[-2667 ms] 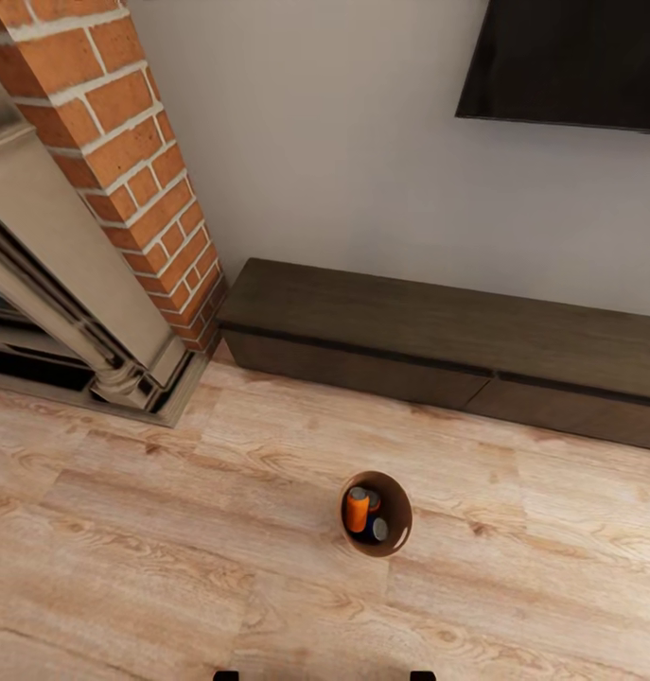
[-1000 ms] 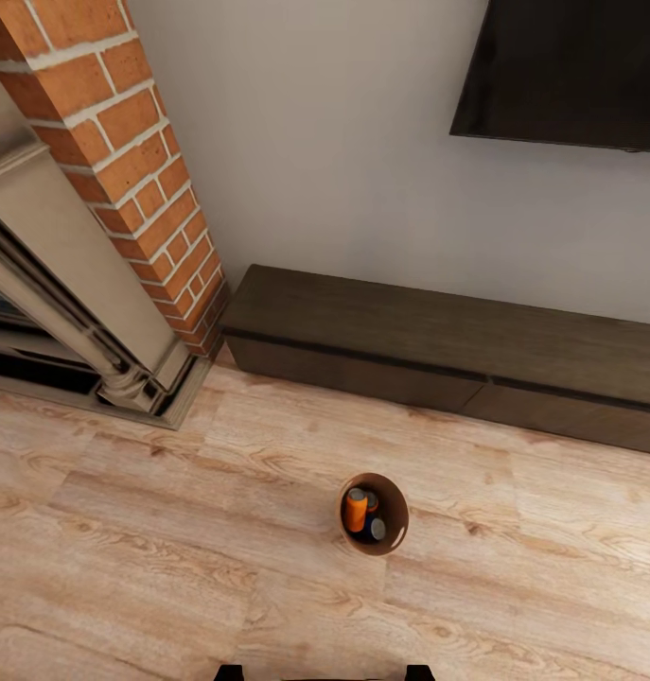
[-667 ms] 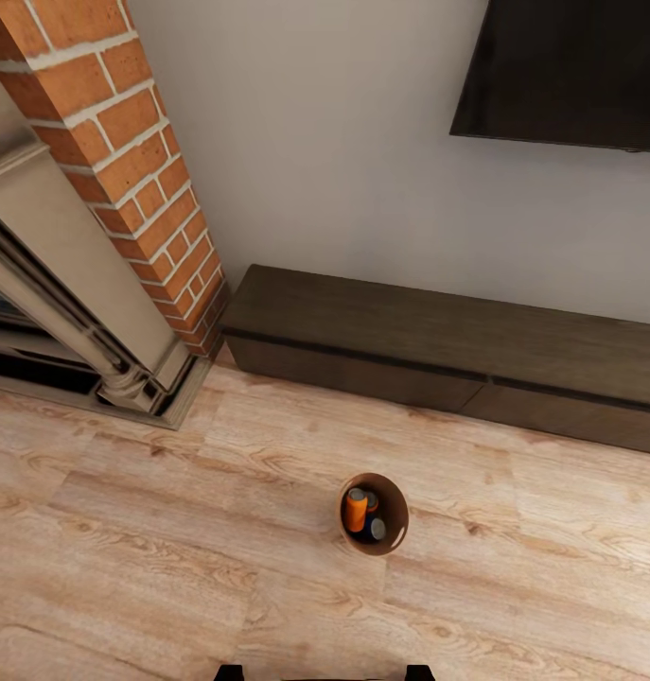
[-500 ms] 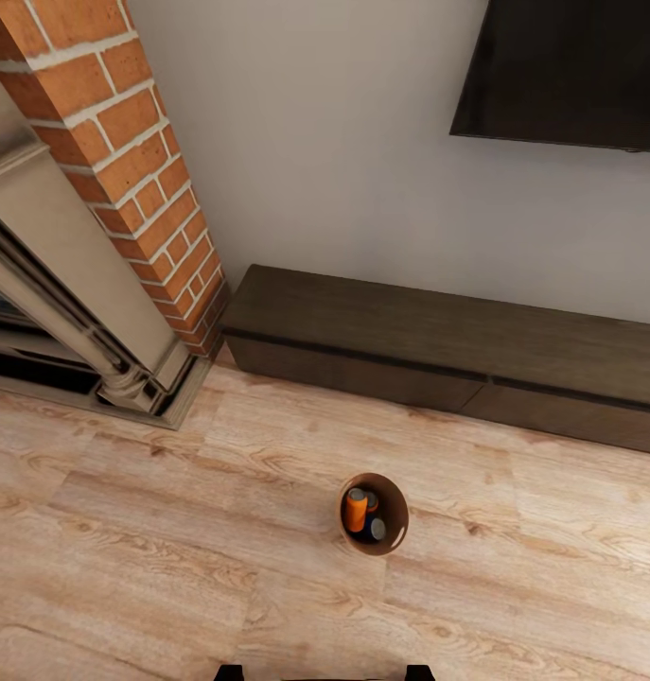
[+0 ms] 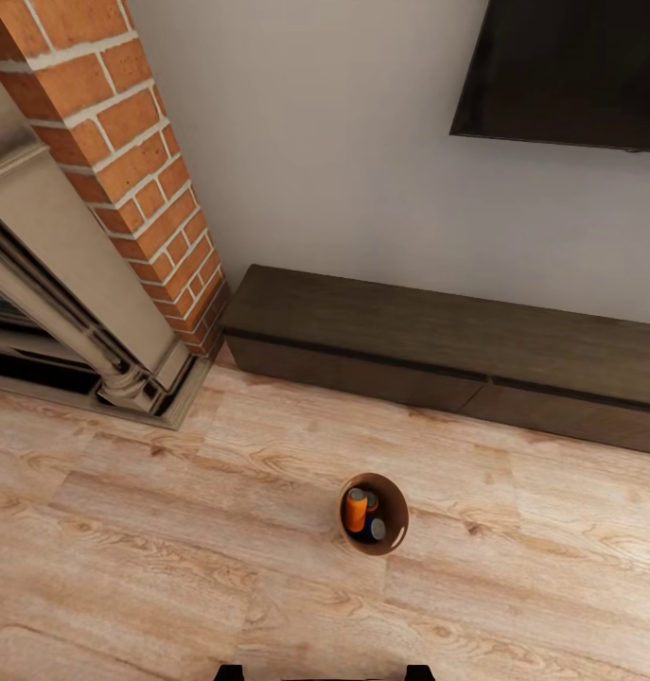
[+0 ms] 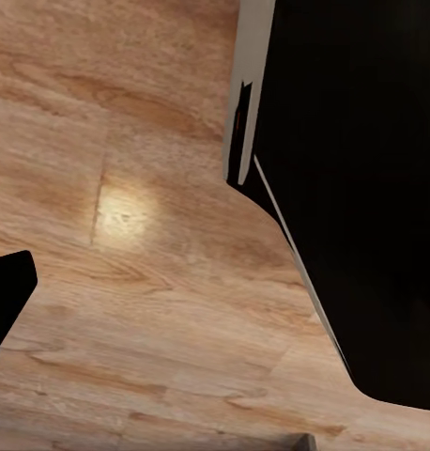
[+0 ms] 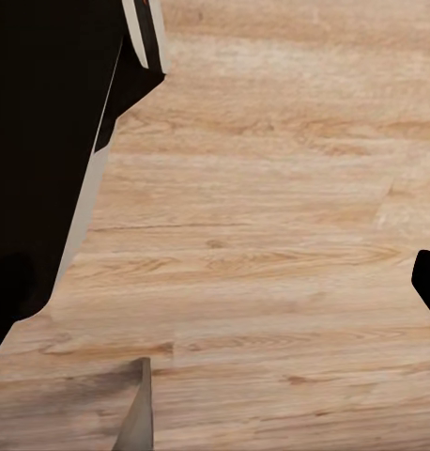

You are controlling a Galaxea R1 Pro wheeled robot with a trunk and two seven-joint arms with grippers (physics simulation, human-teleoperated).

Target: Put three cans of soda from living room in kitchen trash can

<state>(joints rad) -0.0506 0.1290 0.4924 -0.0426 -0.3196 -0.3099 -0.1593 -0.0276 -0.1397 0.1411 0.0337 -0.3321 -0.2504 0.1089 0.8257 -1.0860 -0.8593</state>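
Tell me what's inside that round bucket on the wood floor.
Inside the trash can an orange soda can stands upright, with a darker, grey-topped can beside it. Another orange bit peeks out behind; whether it is a third can is hidden. The bucket's bottom is covered.

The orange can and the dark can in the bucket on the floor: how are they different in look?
The orange can is bright orange, while the dark can is bluish with a pale grey top. The orange can shows much of its side; of the dark can mostly the top shows. Both sit inside the trash can on the wood floor.
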